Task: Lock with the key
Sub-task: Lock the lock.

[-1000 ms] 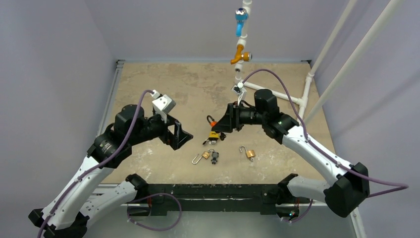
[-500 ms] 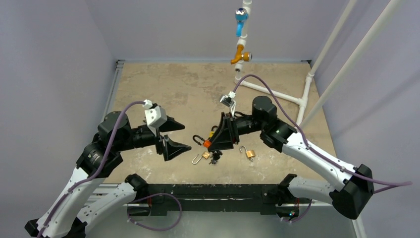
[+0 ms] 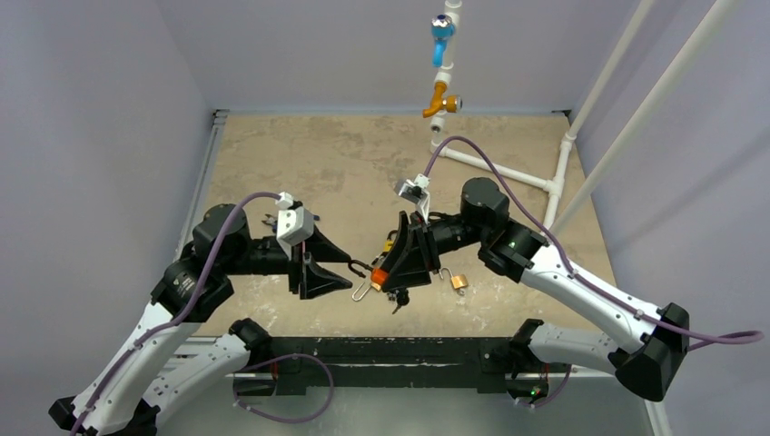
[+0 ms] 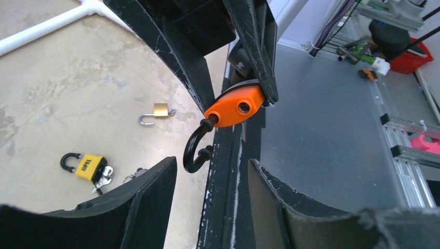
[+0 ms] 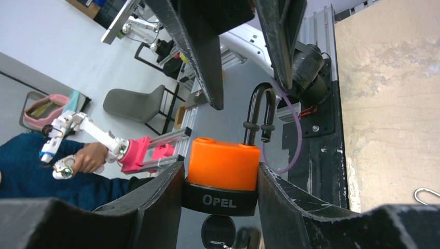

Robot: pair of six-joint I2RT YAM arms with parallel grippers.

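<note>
A: Above the table [image 3: 300, 163], my right gripper [image 3: 392, 272] clamps the orange padlock [image 5: 223, 163], shackle [image 4: 193, 153] facing left. Why?
B: So my left gripper [image 4: 210, 165], jaws apart just short of it, can probably brace it.

**Orange padlock [image 4: 236, 108] held just ahead of the left pincer [image 4: 210, 202]**

The left pincer's jaws stand apart. Straight ahead, the right pincer [image 4: 241, 97] clamps the padlock, whose black shackle [image 4: 193, 155] points back toward the gap. Ahead-left on the table [image 4: 62, 93] lie a yellow padlock [image 4: 88, 166] and a brass padlock [image 4: 160, 110].
</note>
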